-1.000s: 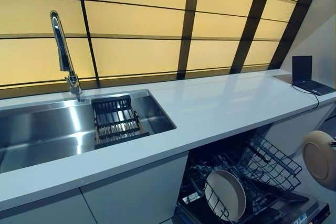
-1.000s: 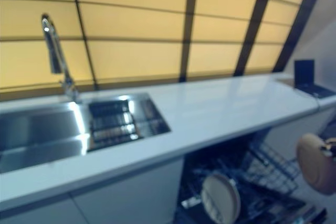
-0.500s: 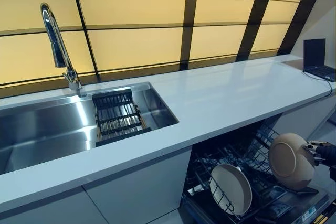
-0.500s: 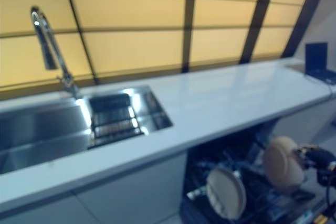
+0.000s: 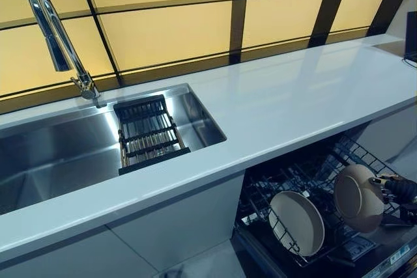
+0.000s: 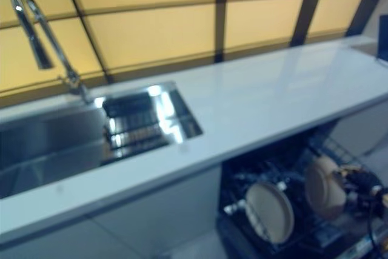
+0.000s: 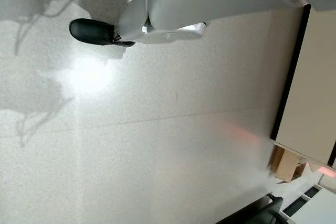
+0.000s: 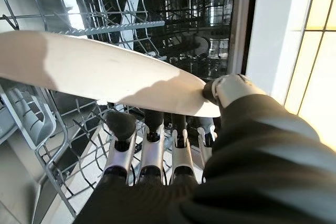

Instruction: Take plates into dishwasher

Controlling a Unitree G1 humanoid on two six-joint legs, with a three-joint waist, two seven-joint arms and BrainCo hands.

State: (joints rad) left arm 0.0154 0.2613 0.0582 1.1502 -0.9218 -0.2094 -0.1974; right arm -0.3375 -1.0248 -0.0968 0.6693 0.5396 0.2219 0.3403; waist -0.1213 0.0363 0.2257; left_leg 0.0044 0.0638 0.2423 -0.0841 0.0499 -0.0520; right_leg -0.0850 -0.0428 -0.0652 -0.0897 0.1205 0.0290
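Observation:
A beige plate [image 5: 356,196] is pinched at its rim by my right hand [image 5: 399,190], upright and just over the wire rack [image 5: 362,157] of the open dishwasher under the counter. In the right wrist view the plate [image 8: 100,74] lies between the thumb and the curled fingers [image 8: 151,150], with rack wires close behind it. A second beige plate [image 5: 297,222] stands on edge in the rack, a little to the left of the held one. My left hand shows in no view.
The white counter [image 5: 293,105] overhangs the dishwasher. At the left is a steel sink [image 5: 58,154] holding a black drain rack [image 5: 148,133], with a tall tap [image 5: 55,37] behind it. A dark laptop [image 5: 412,37] sits at the counter's far right.
The camera has tipped down. My right hand has carried the plate in from the right edge, lower and closer to the standing plate over the rack.

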